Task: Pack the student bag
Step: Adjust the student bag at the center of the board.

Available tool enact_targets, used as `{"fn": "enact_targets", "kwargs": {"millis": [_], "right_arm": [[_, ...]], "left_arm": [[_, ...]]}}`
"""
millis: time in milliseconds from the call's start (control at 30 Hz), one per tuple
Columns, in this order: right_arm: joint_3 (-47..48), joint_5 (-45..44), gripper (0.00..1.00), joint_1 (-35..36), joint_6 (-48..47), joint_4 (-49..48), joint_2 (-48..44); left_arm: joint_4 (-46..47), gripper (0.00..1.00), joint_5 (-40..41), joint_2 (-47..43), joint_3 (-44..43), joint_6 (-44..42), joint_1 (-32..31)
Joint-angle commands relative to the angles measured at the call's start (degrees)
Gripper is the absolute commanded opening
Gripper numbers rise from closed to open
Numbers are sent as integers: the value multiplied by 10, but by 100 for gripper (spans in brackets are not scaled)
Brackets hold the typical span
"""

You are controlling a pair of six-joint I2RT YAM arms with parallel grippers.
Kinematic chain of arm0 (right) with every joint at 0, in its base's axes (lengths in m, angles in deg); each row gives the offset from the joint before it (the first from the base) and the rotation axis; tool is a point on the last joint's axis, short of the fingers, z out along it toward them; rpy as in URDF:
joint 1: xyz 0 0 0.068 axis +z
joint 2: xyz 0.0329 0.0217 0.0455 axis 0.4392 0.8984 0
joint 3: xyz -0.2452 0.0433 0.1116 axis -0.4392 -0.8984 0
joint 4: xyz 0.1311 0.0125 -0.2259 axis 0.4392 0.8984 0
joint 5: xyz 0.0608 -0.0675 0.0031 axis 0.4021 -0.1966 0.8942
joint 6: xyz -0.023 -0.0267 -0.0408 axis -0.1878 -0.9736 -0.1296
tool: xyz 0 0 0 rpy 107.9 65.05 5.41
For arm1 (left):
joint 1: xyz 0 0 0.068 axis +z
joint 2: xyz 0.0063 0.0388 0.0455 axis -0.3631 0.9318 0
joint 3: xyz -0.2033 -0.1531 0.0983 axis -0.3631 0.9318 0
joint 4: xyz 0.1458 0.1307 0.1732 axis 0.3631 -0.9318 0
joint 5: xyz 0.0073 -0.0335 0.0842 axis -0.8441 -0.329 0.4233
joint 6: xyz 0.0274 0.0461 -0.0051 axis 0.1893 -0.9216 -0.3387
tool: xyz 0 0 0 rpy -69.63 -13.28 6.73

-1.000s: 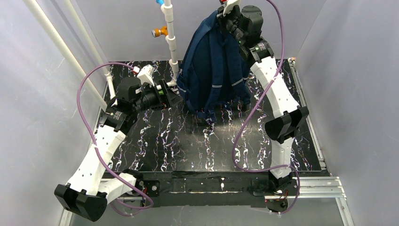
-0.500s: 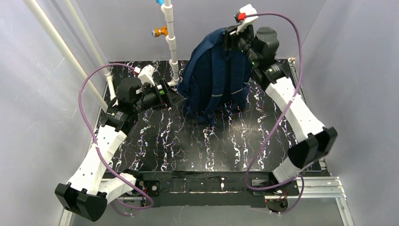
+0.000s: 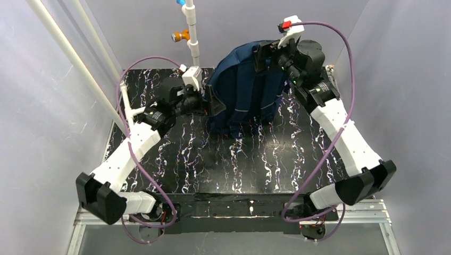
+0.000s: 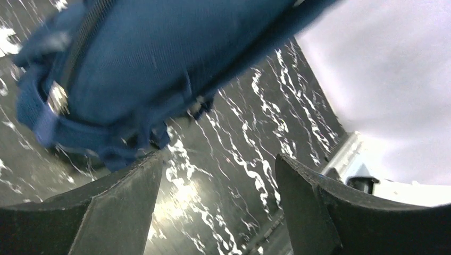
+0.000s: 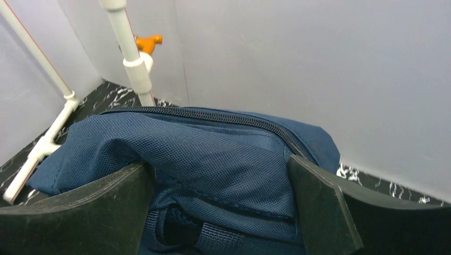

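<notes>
backpack (image 3: 250, 85): navy, just right of the white pipe (image 3: 192, 45); bottom on the black marbled table (image 3: 186, 159), body upright but slumped, top sagging
backpack top, right wrist view (image 5: 213, 154): mesh-weave fabric, zipper run along the upper edge closed as far as visible; strap loop below, partly hidden
backpack bottom, left wrist view (image 4: 159, 53): blurred lower corner with seam and trim, just off the table surface or resting on it, cannot tell which
left gripper (image 3: 211, 103): low, between the pipe and the backpack, at the backpack's pipe-side lower edge
left fingers (image 4: 127, 202): spread apart, nothing between them, only table showing in the gap; backpack corner just beyond the tips, contact unclear
right gripper (image 3: 268, 53): high, on the far side of the backpack from the pipe, at its top
right fingers (image 5: 319, 207): spread wide, backpack top lying between them, fabric not pinched
pipe, right wrist view (image 5: 130, 48): upright, left of the backpack top, orange fitting (image 5: 149, 40) sticking out near the top
orange fitting, top view (image 3: 181, 36): on the pipe's side away from the backpack
</notes>
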Motion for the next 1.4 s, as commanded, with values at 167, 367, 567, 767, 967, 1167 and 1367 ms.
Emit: {"fn": "enact_targets", "kwargs": {"millis": [167,367,567,767,967,1167,1367], "right_arm": [[-77,-22,98,-4,14,230,-132],[-100,0,99,-4,63,274,-198],[-198,-39,98,-4,225,323,-305],[-369,7,98,-4,499,141,-418],[-384,12,98,-4,410,13,-321],[-355,60,73,-4,235,-89,-229],[-341,207,1,-4,168,-179,-194]], "left_arm": [[27,75,130,122,-137,-86,-10],[62,75,120,170,-148,-68,-10],[82,75,108,171,-154,-32,-11],[87,75,98,164,-151,-23,-11],[90,74,53,170,-151,-14,-17],[157,74,-102,141,-97,-35,-17],[174,76,-179,139,-96,-41,-17]]}}
